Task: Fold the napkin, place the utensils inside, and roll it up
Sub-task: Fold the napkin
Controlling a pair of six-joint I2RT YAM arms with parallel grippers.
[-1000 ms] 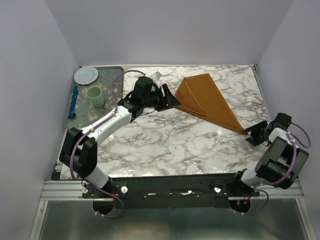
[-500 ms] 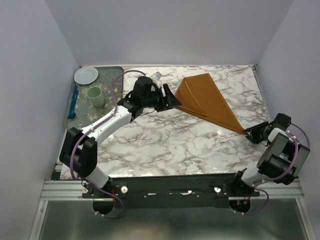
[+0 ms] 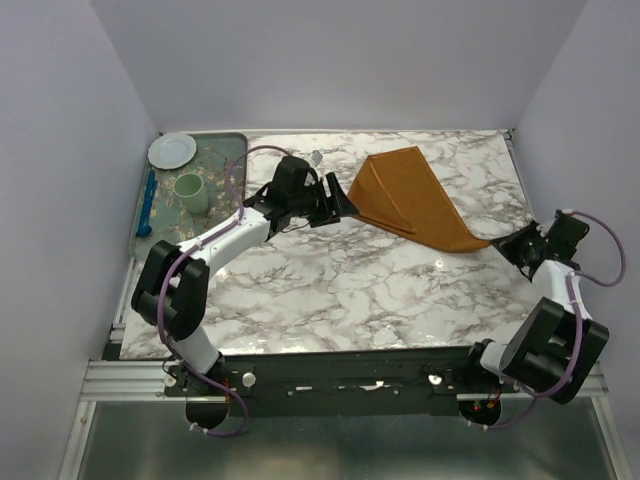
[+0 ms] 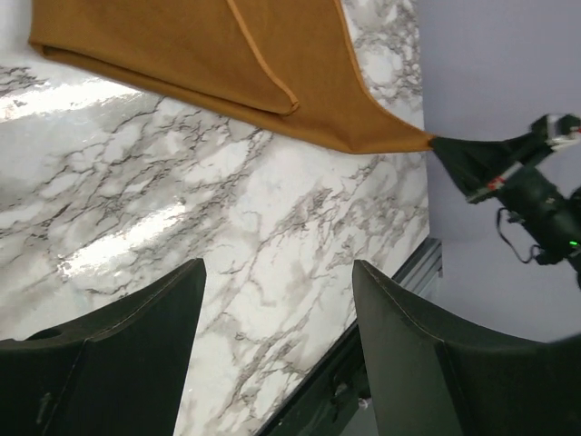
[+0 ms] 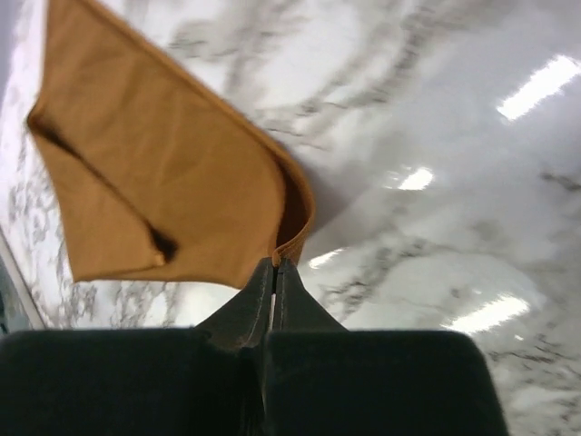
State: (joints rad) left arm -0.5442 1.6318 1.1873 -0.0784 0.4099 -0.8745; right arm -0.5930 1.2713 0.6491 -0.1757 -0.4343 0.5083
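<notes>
The rust-orange napkin (image 3: 412, 195) lies folded into a long triangle on the marble table (image 3: 330, 290), and in the left wrist view the napkin (image 4: 227, 64) fills the top. My right gripper (image 3: 500, 244) is shut on the napkin's near right tip and holds that corner a little off the table; in its own view my right gripper (image 5: 274, 265) pinches the hem with the napkin (image 5: 154, 173) curling up ahead. My left gripper (image 3: 348, 206) stands open just beside the napkin's left edge; in its own view my left gripper (image 4: 277, 268) has only bare marble between its fingers. A blue utensil lies on a tray at the back left.
A green tray (image 3: 228, 150) at the back left holds a white plate (image 3: 172, 150), a pale green cup (image 3: 190, 192) and a blue utensil (image 3: 148, 200). White walls close in the table on three sides, and a metal rail runs along the near edge.
My right gripper closed on the napkin's tip and drew it up. My left gripper opened wider and lowered slightly beside the napkin's left edge.
</notes>
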